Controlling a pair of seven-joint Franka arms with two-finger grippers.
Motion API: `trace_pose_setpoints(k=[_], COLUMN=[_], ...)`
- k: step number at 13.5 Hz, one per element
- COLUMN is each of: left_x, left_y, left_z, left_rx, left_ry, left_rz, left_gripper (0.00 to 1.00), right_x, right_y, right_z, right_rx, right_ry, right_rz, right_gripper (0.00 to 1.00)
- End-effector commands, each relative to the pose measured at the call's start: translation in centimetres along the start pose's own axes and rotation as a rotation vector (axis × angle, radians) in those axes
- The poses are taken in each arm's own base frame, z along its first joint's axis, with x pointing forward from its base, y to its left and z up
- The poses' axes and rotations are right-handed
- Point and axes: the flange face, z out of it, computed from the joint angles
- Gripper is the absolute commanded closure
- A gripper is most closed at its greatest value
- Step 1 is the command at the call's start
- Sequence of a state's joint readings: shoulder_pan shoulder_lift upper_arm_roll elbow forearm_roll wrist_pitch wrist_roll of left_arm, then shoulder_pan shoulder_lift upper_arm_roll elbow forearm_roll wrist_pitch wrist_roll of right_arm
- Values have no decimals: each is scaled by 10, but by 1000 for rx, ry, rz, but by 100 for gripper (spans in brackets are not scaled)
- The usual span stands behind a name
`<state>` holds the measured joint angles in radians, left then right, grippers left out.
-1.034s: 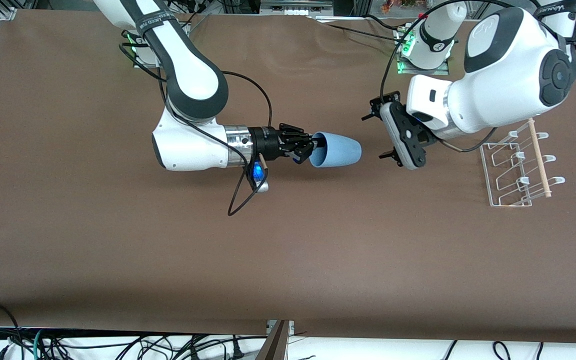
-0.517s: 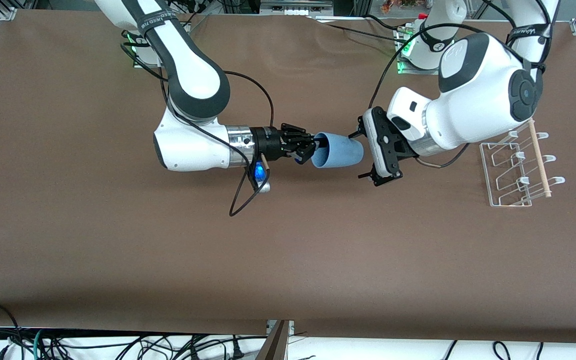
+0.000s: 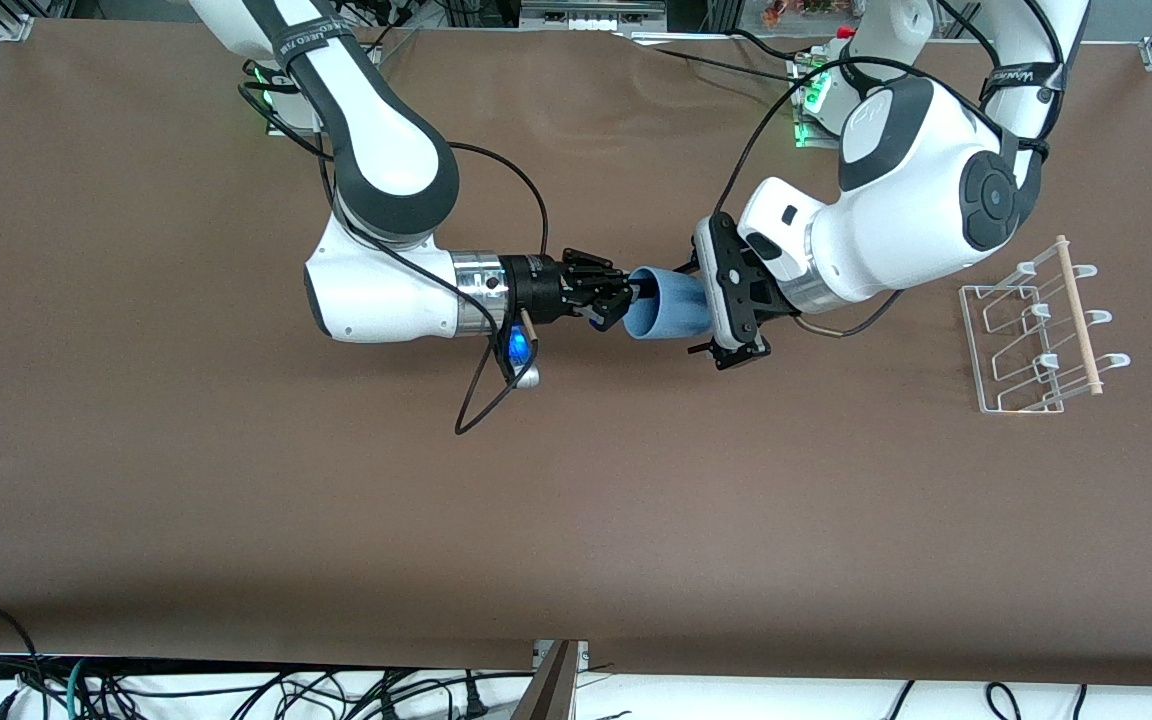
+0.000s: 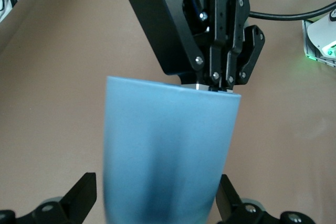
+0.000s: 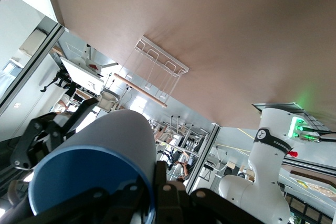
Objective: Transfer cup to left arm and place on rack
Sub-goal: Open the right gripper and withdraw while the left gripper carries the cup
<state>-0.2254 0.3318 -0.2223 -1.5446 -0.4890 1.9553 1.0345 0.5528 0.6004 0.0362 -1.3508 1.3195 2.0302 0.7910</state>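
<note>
Both grippers meet mid-frame: right gripper [image 3: 616, 297] pinches the horizontal cup's [image 3: 666, 305] rim; left gripper [image 3: 711, 306], fingers apart, straddles its base.

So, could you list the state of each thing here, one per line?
Cup: held on its side above the table, rim gripped.
Right hand: shut on the cup's rim.
Left hand: open, fingers around the cup's base end.
Rack: standing on the table, nothing on it.
</note>
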Motion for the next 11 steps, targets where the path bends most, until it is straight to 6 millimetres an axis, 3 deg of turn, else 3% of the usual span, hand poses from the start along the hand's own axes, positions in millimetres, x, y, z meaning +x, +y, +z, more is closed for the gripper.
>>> trace_pose_setpoints(k=[1,2,3,4,6,7,9,11], left_x=[0,-1,-2,-1,-3,-3,-9,-11], left_y=[2,1,1,1,1,1,-2,-2], left_z=[0,0,0,-2,-2,-2,-9,-15], left_rx=[-23,-23,-24,-22,-28,-36,-48,-53], left_ry=[20,20,19,21,17,13,8,5], left_rz=[56,60,59,59,55,55,39,34], left_gripper=[30,57,75,86,87,87,87,87], right_x=[-7,-6,-6,-6,-6,-5,-4,-4], right_y=[-6,-6,-6,-6,-6,-6,-7,-10], right_z=[5,5,5,5,4,4,-1,-10], right_rx=[21,20,20,20,20,21,21,24], right_ry=[-9,-8,-9,-9,-9,-8,0,0], right_rz=[14,16,19,19,21,38,73,74], right_gripper=[100,100,100,100,100,79,26,21])
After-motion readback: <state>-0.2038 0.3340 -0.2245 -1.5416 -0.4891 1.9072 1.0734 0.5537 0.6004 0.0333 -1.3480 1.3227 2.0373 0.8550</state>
